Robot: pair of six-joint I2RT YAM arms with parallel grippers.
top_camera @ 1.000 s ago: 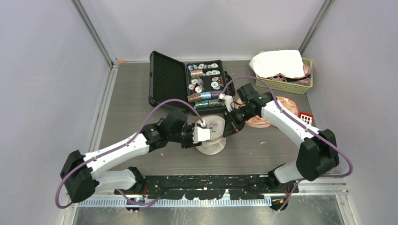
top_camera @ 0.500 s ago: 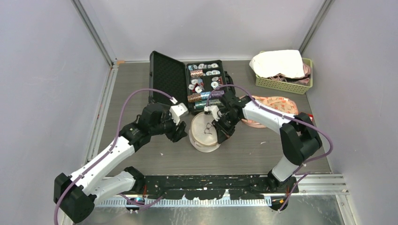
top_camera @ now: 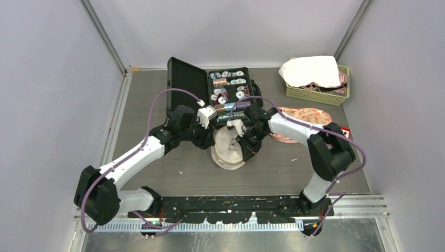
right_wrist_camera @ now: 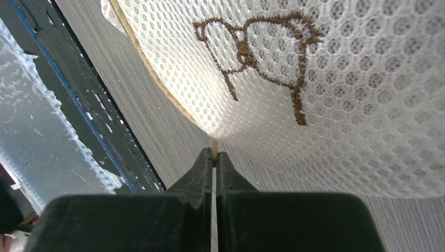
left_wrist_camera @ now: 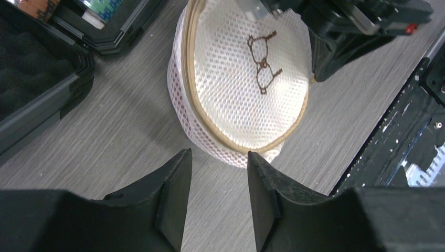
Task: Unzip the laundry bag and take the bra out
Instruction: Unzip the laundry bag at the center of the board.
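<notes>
— Where's the laundry bag (top_camera: 229, 149)?
— Flat on the table (top_camera: 147, 94), round white mesh, with a brown bra outline (left_wrist_camera: 262, 63) stitched on top. The mesh hides whatever is inside.
— And the right gripper (right_wrist_camera: 214, 153)?
— At the bag's near right edge, fingers pressed together on a small tan zipper tab (right_wrist_camera: 213, 144) at the seam.
— The left gripper (left_wrist_camera: 218, 157)?
— Just left of the bag, over bare tabletop, fingers apart with nothing between them.
— Behind the bag?
— An open black case (top_camera: 189, 89), almost touching the bag's far edge. A pink garment (top_camera: 309, 118) lies to the bag's right, and a green basket (top_camera: 320, 95) sits far right beyond it.
</notes>
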